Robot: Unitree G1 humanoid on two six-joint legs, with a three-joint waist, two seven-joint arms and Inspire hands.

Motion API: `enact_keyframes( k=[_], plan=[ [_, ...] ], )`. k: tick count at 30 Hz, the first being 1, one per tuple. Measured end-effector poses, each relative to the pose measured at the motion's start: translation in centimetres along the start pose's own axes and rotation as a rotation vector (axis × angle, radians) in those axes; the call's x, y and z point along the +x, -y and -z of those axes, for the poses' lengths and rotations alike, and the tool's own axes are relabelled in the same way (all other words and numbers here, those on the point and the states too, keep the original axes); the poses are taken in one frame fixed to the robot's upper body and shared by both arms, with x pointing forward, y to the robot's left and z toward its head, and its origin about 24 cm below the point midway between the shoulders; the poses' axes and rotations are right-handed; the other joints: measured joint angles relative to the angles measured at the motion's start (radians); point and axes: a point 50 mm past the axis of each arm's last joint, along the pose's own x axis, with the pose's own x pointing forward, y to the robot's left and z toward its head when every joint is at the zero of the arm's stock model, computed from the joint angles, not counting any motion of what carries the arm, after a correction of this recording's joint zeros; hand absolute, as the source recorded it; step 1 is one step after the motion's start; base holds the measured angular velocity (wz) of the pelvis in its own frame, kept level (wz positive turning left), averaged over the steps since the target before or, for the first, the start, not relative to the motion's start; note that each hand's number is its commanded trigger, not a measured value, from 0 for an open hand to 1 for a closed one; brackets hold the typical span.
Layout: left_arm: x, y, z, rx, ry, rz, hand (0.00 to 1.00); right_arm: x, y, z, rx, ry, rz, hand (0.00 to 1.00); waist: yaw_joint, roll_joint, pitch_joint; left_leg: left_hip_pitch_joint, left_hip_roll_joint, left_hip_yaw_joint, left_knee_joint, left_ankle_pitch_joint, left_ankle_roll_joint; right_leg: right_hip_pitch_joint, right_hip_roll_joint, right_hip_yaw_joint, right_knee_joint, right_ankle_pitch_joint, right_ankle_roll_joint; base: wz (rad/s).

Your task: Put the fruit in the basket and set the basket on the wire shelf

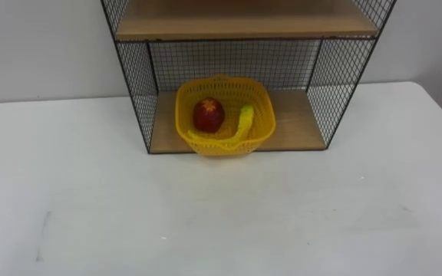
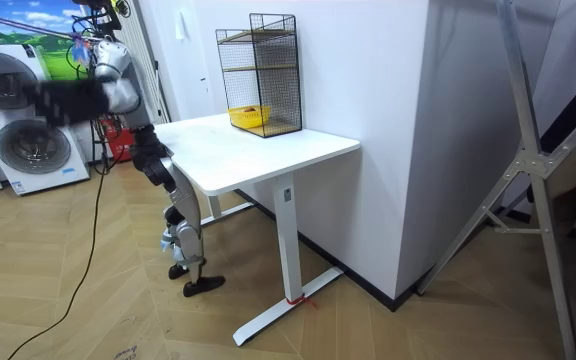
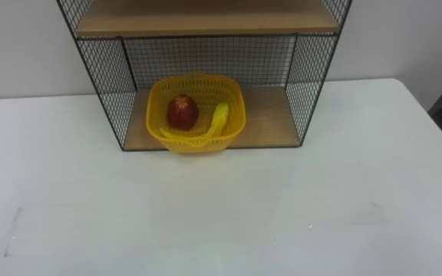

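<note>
- Fruit looks sorted: the red apple point(image 1: 208, 114) and the banana point(image 1: 240, 126) are both lying inside the yellow basket point(image 1: 227, 147), apple on the robot's left and banana curled along the front and right.
- We'd say the basket is placed too. It sits on the bottom wooden board of the wire shelf point(image 1: 324, 84), between the mesh side walls and a bit left of the middle.
- One nitpick: the basket's front rim seems to poke just past the board's front edge, so it's not pushed all the way back. It looks level and stable to us, though.
- The white desk point(image 1: 206, 215) in front of the shelf has no fruit left lying on it.
- About the hands: in the room view the robot stands at the far end of the desk, well apart from the shelf, and its arms are just a dark smear. We honestly can't tell the state of either hand, but nothing from the task looks to be with the robot.
- Our call: both steps look done. At most a small nudge deeper is left.
</note>
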Motion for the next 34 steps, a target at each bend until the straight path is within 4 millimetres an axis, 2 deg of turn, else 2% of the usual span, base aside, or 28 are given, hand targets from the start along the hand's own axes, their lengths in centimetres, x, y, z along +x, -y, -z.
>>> enact_keyframes(
  k=[2, 3, 4, 5, 6, 8, 9, 10, 14, 15, 17, 18, 20, 24, 26, 30, 34],
  plan=[
    [1.6, -3.1, 2.5, 0.075, -0.094, -0.165, 0.0, 1.3, 4.4, 3.9, -0.092, -0.152, 0.185, 0.0, 0.002, 0.001, 0.0004, -0.002, -0.001, -0.006, 0.0, -0.002, 0.001, 0.002, 0.0, 0.005, 0.001, -0.007, 0.003, 0.12],
    [2.0, -4.0, 3.1, 0.092, -0.115, -0.202, 0.0, 1.3, 5.7, 5.1, -0.127, -0.186, 0.223, 0.0, 0.004, 0.0, 0.0004, -0.004, -0.001, -0.006, 0.0, -0.002, 0.001, 0.003, 0.001, 0.005, 0.0, -0.007, 0.003, 0.07],
    [2.4, -5.9, 4.2, 0.131, -0.152, -0.26, 0.0, 1.1, 8.3, 7.1, -0.196, -0.249, 0.286, 0.0, 0.01, 0.0, 0.0004, -0.005, 0.0, -0.006, 0.0, -0.002, 0.001, 0.004, 0.001, 0.007, -0.001, -0.006, 0.003, 0.0],
    [2.5, -6.9, 4.8, 0.148, -0.169, -0.287, 0.0, 0.9, 9.8, 8.1, -0.234, -0.276, 0.318, 0.0, 0.01, 0.0, 0.0004, -0.005, 0.0, -0.006, 0.0, -0.002, 0.001, 0.004, 0.001, 0.007, -0.001, -0.006, 0.003, 0.0],
    [2.6, -9.0, 5.9, 0.187, -0.199, -0.328, 0.0, 0.2, 12.8, 10.0, -0.329, -0.323, 0.366, 0.0, 0.021, -0.001, -0.0006, -0.003, 0.001, -0.006, 0.001, -0.007, 0.008, 0.006, 0.001, 0.007, -0.001, -0.007, 0.003, 0.0],
    [1.9, -13.5, 8.2, 0.317, -0.238, -0.38, 0.0, -2.6, 18.6, 13.4, -0.538, -0.426, 0.433, 0.0, 0.028, -0.004, -0.0025, -0.003, 0.008, 0.002, 0.015, -0.02, 0.001, 0.012, 0.003, 0.008, -0.004, -0.007, 0.003, 0.0],
    [1.7, -14.6, 8.7, 0.349, -0.25, -0.391, 0.0, -3.5, 19.8, 14.1, -0.58, -0.455, 0.446, 0.0, 0.028, -0.005, -0.0031, -0.001, 0.01, 0.005, 0.016, -0.021, 0.001, 0.012, 0.003, 0.008, -0.003, -0.007, 0.003, 0.0],
    [1.0, -16.8, 9.7, 0.428, -0.273, -0.405, 0.0, -5.4, 21.8, 15.5, -0.682, -0.511, 0.453, 0.0, 0.028, -0.007, -0.0044, 0.002, 0.01, 0.006, 0.016, -0.021, 0.002, 0.013, 0.004, 0.011, -0.003, -0.008, 0.004, -0.03],
    [-1.3, -21.4, 12.5, 0.648, -0.386, -0.369, 0.0, -10.3, 26.2, 18.2, -0.963, -0.679, 0.383, 0.0, 0.029, -0.01, -0.0041, 0.024, 0.011, 0.007, 0.013, -0.022, 0.001, 0.043, 0.005, 0.013, -0.006, -0.008, 0.004, 0.01],
    [-1.7, -21.9, 12.8, 0.699, -0.396, -0.341, 0.0, -10.8, 26.4, 18.4, -1.009, -0.697, 0.353, 0.0, 0.03, -0.012, -0.0049, 0.028, 0.011, 0.007, 0.012, -0.022, 0.001, 0.047, 0.005, 0.013, -0.006, -0.008, 0.005, 0.0],
    [-2.8, -23.2, 14.1, 0.928, -0.444, -0.181, 0.0, -12.2, 26.1, 19.6, -1.191, -0.747, 0.156, 0.0, 0.028, -0.013, -0.003, 0.05, 0.011, 0.007, 0.003, -0.022, 0.001, 0.072, 0.007, 0.013, -0.022, -0.003, 0.008, -0.02],
    [-3.1, -23.2, 14.4, 0.98, -0.459, -0.136, 0.0, -12.5, 25.9, 19.8, -1.243, -0.754, 0.094, 0.0, 0.028, -0.015, -0.0027, 0.057, 0.011, 0.007, -0.001, -0.022, 0.001, 0.079, 0.007, 0.012, -0.025, -0.003, 0.008, 0.08],
    [-4.1, -23.1, 15.6, 1.215, -0.494, 0.094, 0.0, -13.3, 25.1, 20.7, -1.404, -0.78, -0.141, 0.0, 0.029, -0.017, -0.0023, 0.079, 0.013, 0.006, -0.007, -0.021, -0.001, 0.11, 0.008, 0.005, -0.044, 0.004, 0.01, 0.11],
    [-5.3, -22.7, 17.0, 1.534, -0.504, 0.429, 0.0, -14.6, 23.3, 22.1, -1.563, -0.806, -0.431, 0.0, 0.028, -0.015, -0.0017, 0.102, 0.013, -0.001, -0.011, -0.02, -0.001, 0.138, 0.011, 0.002, -0.07, 0.013, 0.013, 0.07],
    [-7.0, -22.3, 18.4, 1.735, -0.498, 0.637, 0.0, -15.5, 22.8, 22.7, -1.666, -0.816, -0.588, 0.0, 0.024, -0.017, -0.0007, 0.112, 0.012, 0.0, -0.023, -0.018, -0.005, 0.154, 0.01, 0.0, -0.076, 0.015, 0.013, 0.11],
    [-9.5, -21.8, 20.3, 1.923, -0.482, 0.858, 0.0, -16.8, 22.0, 23.5, -1.814, -0.811, -0.777, 0.0, 0.024, -0.016, 0.002, 0.121, 0.011, 0.002, -0.024, -0.016, -0.007, 0.153, 0.011, 0.003, -0.077, 0.021, 0.006, -0.02],
    [-11.8, -20.7, 21.8, 2.031, -0.413, 1.065, 0.0, -17.8, 21.2, 24.0, -1.883, -0.796, -0.905, 0.0, -0.004, -0.017, 0.015, 0.125, 0.013, 0.001, -0.024, -0.016, -0.007, 0.164, 0.015, 0.004, -0.091, 0.029, 0.004, 0.0]
  ],
)
